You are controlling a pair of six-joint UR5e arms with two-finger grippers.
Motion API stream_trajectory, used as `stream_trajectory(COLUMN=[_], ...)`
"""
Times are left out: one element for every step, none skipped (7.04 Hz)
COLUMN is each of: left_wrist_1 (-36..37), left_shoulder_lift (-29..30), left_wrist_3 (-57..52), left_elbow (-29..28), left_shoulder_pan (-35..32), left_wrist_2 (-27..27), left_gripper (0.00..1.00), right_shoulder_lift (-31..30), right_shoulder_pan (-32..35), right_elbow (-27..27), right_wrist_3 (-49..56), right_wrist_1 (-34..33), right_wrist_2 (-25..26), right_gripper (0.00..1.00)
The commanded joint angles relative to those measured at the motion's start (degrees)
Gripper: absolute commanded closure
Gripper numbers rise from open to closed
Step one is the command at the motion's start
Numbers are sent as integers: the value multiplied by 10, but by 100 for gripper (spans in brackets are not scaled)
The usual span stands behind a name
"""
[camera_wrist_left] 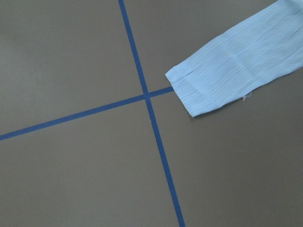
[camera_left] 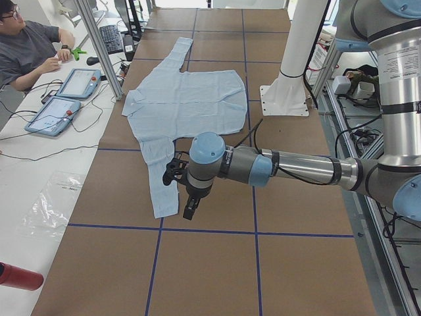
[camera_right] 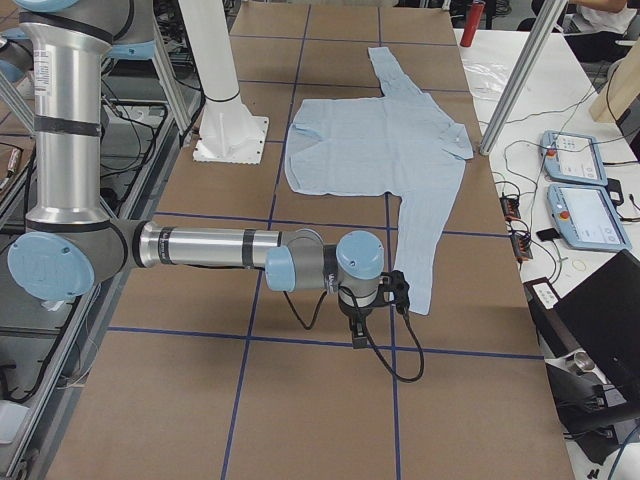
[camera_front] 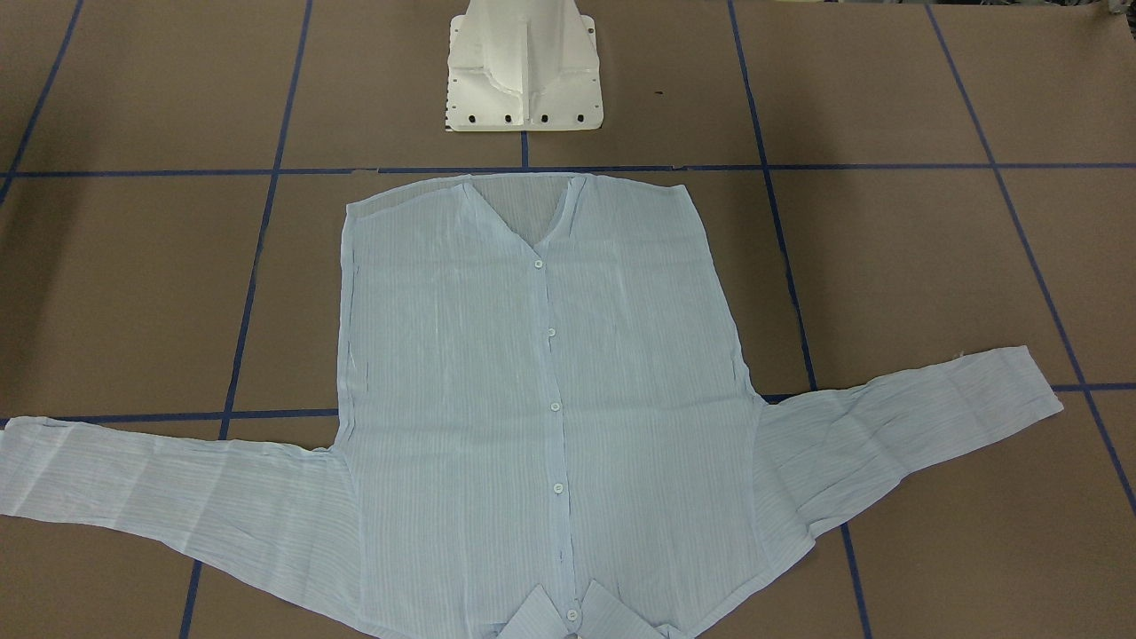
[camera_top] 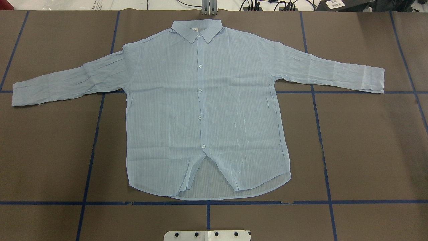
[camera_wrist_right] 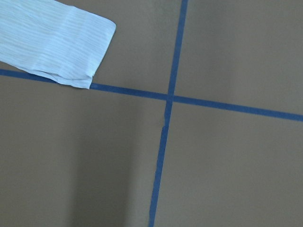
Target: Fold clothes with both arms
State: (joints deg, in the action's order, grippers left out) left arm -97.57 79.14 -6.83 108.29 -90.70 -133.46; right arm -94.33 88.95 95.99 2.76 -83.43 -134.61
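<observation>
Shirt (camera_top: 207, 110) flat, buttoned, front up, just before the white pedestal base (camera_front: 524, 71), hem nearest it, sleeves spread. Left gripper (camera_left: 189, 209) near the left cuff (camera_wrist_left: 199, 90), out to the base's left; right gripper (camera_right: 357, 330) near the right cuff (camera_wrist_right: 80, 52), out to its right. Open or closed: cannot tell for either.

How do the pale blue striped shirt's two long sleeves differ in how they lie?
The sleeve on the robot's left has its cuff lying across the blue tape line; the sleeve on the robot's right lies beyond it, only its cuff corner touching. The left one ends nearer a tape crossing than the right one. Both lie flat, outstretched.
</observation>
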Motion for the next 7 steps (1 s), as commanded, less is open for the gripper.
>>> stream_trajectory(left_wrist_1=[-32, -70, -118, -192, -225, -227, -228], left_shoulder_lift=[27, 57, 58, 70, 73, 74, 69], left_wrist_3=[9, 11, 9, 13, 29, 36, 35], left_elbow=[10, 9, 7, -21, -39, -41, -35], left_shoulder_pan=[1, 1, -1, 0, 0, 0, 0], left_wrist_2=[-1, 4, 3, 3, 0, 0, 0], left_gripper=[0, 0, 0, 0, 0, 0, 0], right_shoulder_lift=[1, 5, 13, 24, 70, 112, 138], right_shoulder_pan=[0, 0, 0, 0, -1, -10, -62], right_elbow=[15, 8, -10, -19, -68, -123, -156], right_wrist_3=[-6, -6, -35, -108, -115, -114, -164], right_wrist_1=[112, 195, 221, 230, 236, 278, 321], right_wrist_2=[4, 6, 3, 4, -2, -4, 3], right_gripper=[0, 0, 0, 0, 0, 0, 0])
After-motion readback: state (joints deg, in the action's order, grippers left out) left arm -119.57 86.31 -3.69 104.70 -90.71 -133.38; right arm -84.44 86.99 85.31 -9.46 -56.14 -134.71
